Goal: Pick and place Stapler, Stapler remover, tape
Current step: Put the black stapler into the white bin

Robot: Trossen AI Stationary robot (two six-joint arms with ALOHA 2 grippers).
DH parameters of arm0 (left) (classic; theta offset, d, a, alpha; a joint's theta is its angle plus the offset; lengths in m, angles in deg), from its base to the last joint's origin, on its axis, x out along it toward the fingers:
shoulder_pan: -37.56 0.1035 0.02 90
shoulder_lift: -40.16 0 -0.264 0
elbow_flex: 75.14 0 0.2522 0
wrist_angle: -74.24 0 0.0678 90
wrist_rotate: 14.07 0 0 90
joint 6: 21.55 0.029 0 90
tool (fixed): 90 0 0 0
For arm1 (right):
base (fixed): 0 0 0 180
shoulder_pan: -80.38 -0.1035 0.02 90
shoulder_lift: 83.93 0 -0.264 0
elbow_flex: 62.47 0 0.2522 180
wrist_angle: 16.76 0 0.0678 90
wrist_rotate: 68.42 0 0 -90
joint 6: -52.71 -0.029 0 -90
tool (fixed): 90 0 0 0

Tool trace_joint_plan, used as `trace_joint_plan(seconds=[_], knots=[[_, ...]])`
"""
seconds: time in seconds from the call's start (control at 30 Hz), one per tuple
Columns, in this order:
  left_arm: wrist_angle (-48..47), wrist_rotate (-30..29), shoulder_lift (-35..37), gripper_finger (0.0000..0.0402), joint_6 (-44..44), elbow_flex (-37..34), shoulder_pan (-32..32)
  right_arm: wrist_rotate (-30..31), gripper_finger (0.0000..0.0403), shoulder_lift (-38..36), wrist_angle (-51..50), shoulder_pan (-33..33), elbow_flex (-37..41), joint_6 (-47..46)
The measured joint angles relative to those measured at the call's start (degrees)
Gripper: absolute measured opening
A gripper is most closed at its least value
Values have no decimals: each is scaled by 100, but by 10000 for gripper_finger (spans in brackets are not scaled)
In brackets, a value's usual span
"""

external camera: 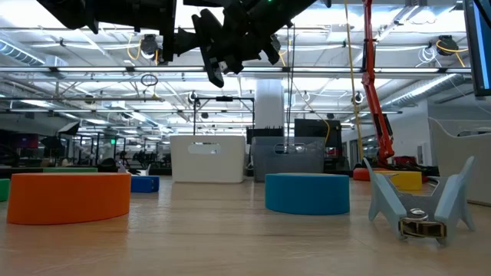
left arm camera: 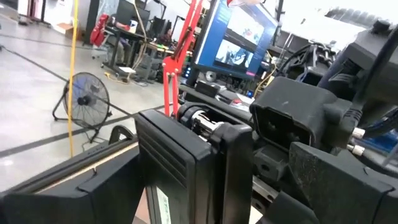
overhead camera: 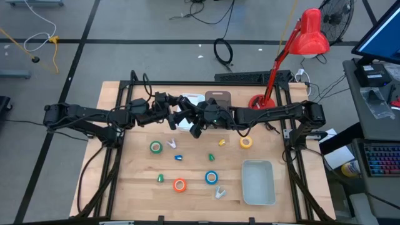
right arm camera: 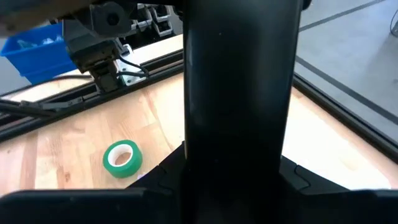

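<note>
Tape rolls lie on the worktop (overhead camera: 131,187) on the near side of both arms: green (overhead camera: 155,147), yellow (overhead camera: 246,142), blue (overhead camera: 212,177) and orange (overhead camera: 180,185). Both grippers meet high over the far middle; the left gripper (overhead camera: 177,117) and right gripper (overhead camera: 197,123) are close together, and the left's fingers stand open, the right's part open. Green tape is nearest the left arm, yellow nearest the right. A pale remover (overhead camera: 219,192) lies just left of the tray (overhead camera: 258,197). A dark slab, perhaps the stapler, fills the right wrist view.
</note>
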Motion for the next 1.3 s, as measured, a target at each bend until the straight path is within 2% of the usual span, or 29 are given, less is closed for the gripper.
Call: trace_joint_plan(seconds=[0.23, 0.33, 0.4, 0.53, 1.17, 1.3], knots=[[-130, -111, 0, 383, -197, 0, -11, 35, 121, 0, 61, 0, 0, 339], [-288, -317, -2, 378, -351, 0, -11, 299, 121, 0, 63, -9, 0, 615], [-295, -496, -2, 370, -471, 0, -11, 490, 121, 0, 61, -29, 0, 824], [-296, -782, -2, 348, -731, 0, -13, 506, 121, 0, 89, -50, 0, 968], [-260, -1060, -58, 254, -1052, 4, -42, 777, 121, 201, 645, -76, -1, 1272], [-266, -1174, -74, 249, -1278, 4, -44, 777, 121, 201, 654, -72, 2, 1185]])
